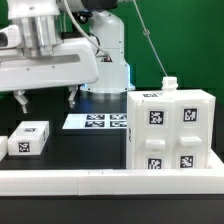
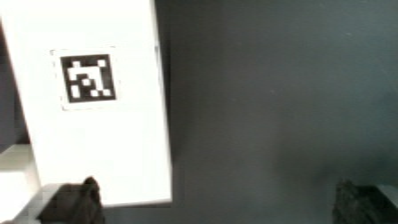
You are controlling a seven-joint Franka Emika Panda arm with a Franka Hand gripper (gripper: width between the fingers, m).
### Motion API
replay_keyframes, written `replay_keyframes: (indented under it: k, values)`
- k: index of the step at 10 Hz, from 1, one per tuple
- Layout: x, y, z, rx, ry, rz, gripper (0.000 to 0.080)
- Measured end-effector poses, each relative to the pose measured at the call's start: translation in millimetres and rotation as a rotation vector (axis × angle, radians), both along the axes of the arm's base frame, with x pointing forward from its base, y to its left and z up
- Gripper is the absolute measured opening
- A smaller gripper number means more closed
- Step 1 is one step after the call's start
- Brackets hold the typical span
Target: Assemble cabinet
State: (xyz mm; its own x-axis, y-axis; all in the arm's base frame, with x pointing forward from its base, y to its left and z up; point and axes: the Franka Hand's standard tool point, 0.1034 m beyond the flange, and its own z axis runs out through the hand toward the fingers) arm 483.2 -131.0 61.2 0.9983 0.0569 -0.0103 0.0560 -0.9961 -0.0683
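The cabinet [image 1: 170,130] is a large white boxy shell on the exterior view's right, with four tags on its front face and a small knob on top. A small loose white part with a black-and-white tag [image 1: 30,138] lies on the dark table on the exterior view's left. My gripper [image 1: 46,98] hangs above it, open and empty. In the wrist view the gripper [image 2: 217,205] has its fingers [image 2: 71,203] spread wide. The tagged white part [image 2: 98,100] lies beside one finger, not between the two.
The marker board [image 1: 97,122] lies flat behind the middle of the table, at the robot's base. A long low white rail [image 1: 100,181] runs along the front edge. Another white piece [image 1: 3,141] shows at the far left edge.
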Motion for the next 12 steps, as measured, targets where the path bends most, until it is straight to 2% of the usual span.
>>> replay_keyframes:
  k: [1,2,12]
  values:
    - [-7.4,-15.2,-7.4,-0.009,0.011,0.003,0.0649]
    - [-9.4,-21.9,-11.9,-0.016,0.012,0.014,0.0649]
    - [-22.7,-25.4,-47.9,-0.028,0.036,0.028,0.0649]
